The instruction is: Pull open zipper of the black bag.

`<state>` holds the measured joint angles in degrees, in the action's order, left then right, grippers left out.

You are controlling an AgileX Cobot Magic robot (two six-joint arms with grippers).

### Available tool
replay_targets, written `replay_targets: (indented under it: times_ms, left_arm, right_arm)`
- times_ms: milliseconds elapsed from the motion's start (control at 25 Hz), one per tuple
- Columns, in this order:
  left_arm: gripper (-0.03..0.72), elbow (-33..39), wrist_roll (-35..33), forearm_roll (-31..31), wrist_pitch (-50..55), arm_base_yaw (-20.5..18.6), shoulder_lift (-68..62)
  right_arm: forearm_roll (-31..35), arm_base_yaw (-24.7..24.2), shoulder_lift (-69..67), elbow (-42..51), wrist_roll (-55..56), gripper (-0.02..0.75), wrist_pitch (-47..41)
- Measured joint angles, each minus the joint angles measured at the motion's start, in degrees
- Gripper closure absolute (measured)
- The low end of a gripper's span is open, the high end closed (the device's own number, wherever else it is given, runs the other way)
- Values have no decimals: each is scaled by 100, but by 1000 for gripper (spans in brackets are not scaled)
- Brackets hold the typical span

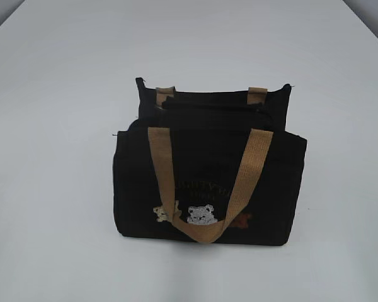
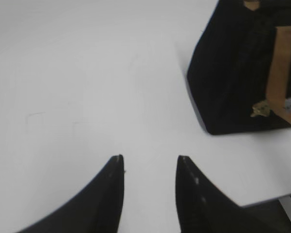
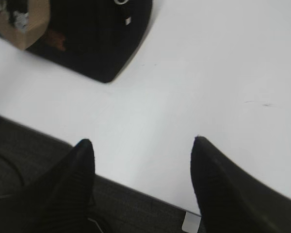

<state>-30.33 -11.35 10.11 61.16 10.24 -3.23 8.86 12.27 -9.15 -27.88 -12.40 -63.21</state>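
Note:
The black bag point(image 1: 208, 182) stands upright in the middle of the white table, with tan handles point(image 1: 205, 189) and bear patches on its front. Its zipper point(image 1: 214, 108) runs along the sunken top, black on black and hard to make out. A small silvery piece point(image 3: 127, 20) hangs at the bag's end in the right wrist view. My left gripper point(image 2: 150, 159) is open over bare table, down and left of the bag point(image 2: 233, 73). My right gripper point(image 3: 142, 141) is open wide at the table's front edge, well short of the bag point(image 3: 97, 39). Neither gripper shows in the exterior view.
The white table point(image 1: 50, 189) stretches out on all sides of the bag. Its front edge point(image 3: 150, 196) crosses the right wrist view just under my fingers, with dark floor below. The same edge point(image 2: 271, 199) shows at the lower right of the left wrist view.

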Motion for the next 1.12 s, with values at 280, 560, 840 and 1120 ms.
replay_targets:
  times_ms: [280,560,840,1120]
  left_arm:
    - [440,0,0,-4,5,-951,365]
    - [449,0,0,1,0,-983,371]
    - [449,0,0,1,0,-983,371]
    - [449,0,0,1,0,-983,371]
  right_arm:
    - [11,-1060,831,7,0,251,24]
    - [25,-1081,955,7,0,251,24]
    - [25,-1081,955,7,0,251,24]
    - [25,-1081,955,7,0,251,24]
